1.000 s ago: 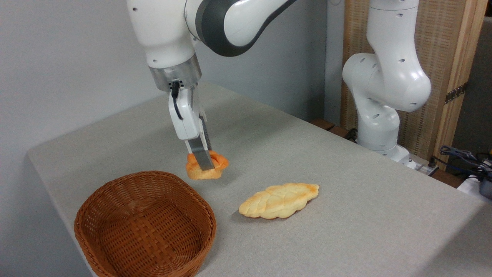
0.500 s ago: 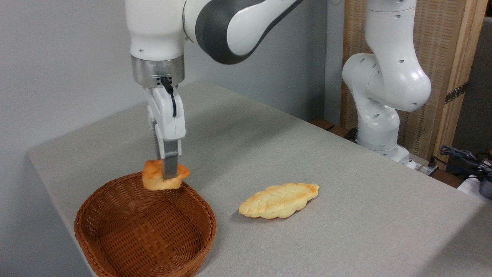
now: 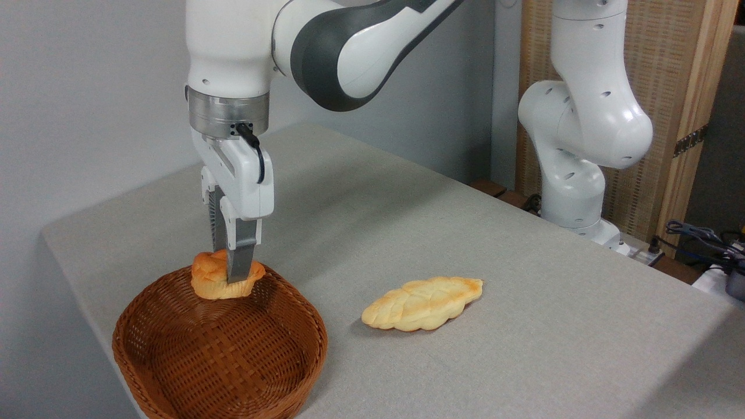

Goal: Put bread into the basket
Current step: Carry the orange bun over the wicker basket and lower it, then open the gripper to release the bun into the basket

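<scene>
Nearest to you, the basket [image 3: 174, 355] sits at the front left corner of the table [image 3: 524, 302], its woven floor bare: nothing lies in it yet. Just above its far rim hangs the bread [image 3: 216, 283], the small orange-golden bun, pinched by the gripper [image 3: 231, 273]; the front finger crosses the bun's face and the claw is clamped on it, with the bun bulging out on both sides. The bun appears clear of the wicker, held over the back part of the bowl, though you cannot tell from this single view whether its underside brushes the rim. Note that the wrist is tilted somewhat off straight down. To the right, well apart from the basket, the pale braided loaf [image 3: 422, 304] lies flat on the table, untouched and not part of this job. Farther back stands the arm's white base column [image 3: 576, 174], with a wooden panel [image 3: 687, 87] behind it and some cables [image 3: 698, 238] at the far right edge. Progress, as judged: pick-up and carry are done, and the bun is over its target. What is left for you is a short move toward the bowl's middle if wanted, a lowering, the release, and a clean retreat upward.
</scene>
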